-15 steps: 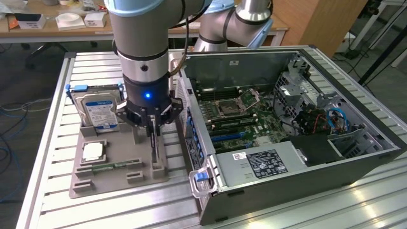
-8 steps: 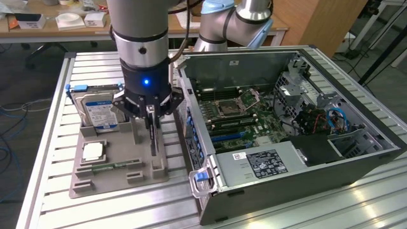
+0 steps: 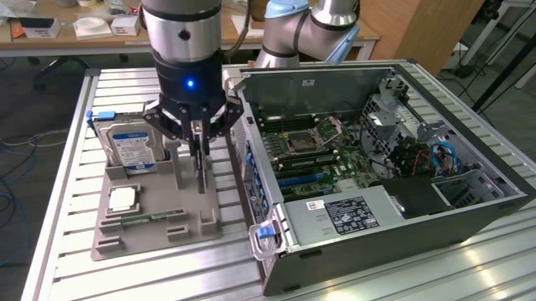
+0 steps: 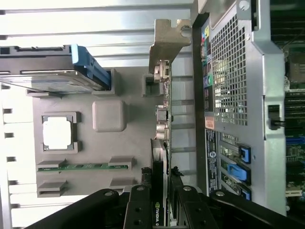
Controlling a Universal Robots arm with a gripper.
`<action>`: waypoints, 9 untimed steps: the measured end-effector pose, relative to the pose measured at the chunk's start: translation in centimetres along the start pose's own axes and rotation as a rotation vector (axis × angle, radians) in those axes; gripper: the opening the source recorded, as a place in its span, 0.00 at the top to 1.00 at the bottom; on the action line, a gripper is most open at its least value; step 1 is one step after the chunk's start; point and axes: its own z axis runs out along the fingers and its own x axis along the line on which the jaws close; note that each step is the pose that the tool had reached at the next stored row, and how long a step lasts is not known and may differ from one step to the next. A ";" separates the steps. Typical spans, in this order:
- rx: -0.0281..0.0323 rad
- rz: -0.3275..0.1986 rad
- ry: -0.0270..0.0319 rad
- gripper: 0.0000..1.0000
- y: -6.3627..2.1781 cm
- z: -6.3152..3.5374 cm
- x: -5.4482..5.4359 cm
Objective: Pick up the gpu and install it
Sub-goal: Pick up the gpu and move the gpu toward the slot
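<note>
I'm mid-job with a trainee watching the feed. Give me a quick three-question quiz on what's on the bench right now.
1. True or false: the hard drive stands upright in the grey holder.
2. The gripper is shut on which item? A) hard drive B) gpu C) grey holder
3. Fill in: the open computer case stands on the exterior view's ____ of the grey holder.

Key: 1 true; 2 B; 3 right.
</note>
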 end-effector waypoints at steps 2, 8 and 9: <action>0.0000 0.000 -0.0008 0.74 0.04 -0.92 0.0; -0.0002 0.000 -0.0038 0.74 0.15 -3.50 0.0; -0.0003 0.000 -0.0047 0.74 0.16 -3.91 0.0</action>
